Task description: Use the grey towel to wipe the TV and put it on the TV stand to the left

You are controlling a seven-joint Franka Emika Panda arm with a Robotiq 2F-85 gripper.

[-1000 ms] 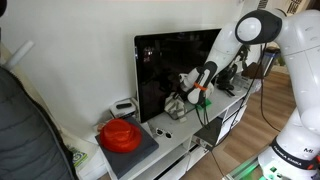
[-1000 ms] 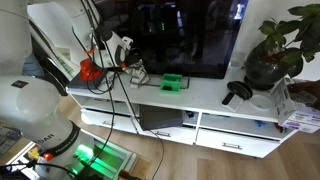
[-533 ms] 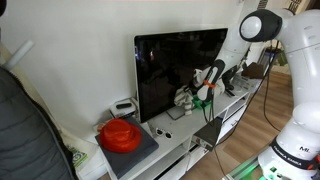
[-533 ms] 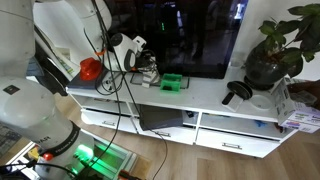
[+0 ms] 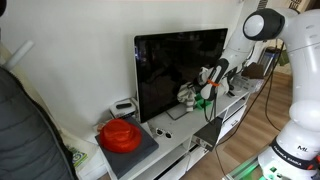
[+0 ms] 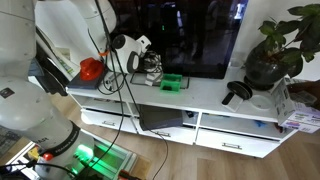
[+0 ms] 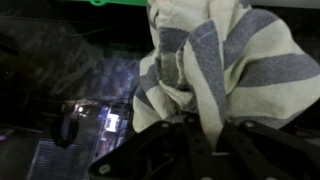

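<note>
- Exterior views, both, show a long white TV stand (image 6: 228,103) serving as the bench, set on a wooden floor (image 6: 185,165) against a pale wall.
- A large black TV (image 5: 172,68) stands along the back edge of the bench, and its screen is dark and reflective.
- A red object (image 5: 120,133) lies on a grey tray at one end of the bench.
- A potted plant (image 6: 277,48) stands at the opposite end, with a small black item (image 6: 238,93) just beside it near the front edge.
- A green item (image 6: 172,82) rests on the bench top below the screen, about midway along.
- The gripper (image 6: 148,66) hangs in front of the lower part of the screen, above the bench top, between the red object and the green item.
- In the wrist view the dark fingers (image 7: 165,150) are drawn in narrow and clamp a bunched fold of cloth.
- The grey towel (image 7: 225,60), striped grey and cream, is held clear of the bench, crumpled against the gripper.
- Whether the towel presses on the glass cannot be told.
</note>
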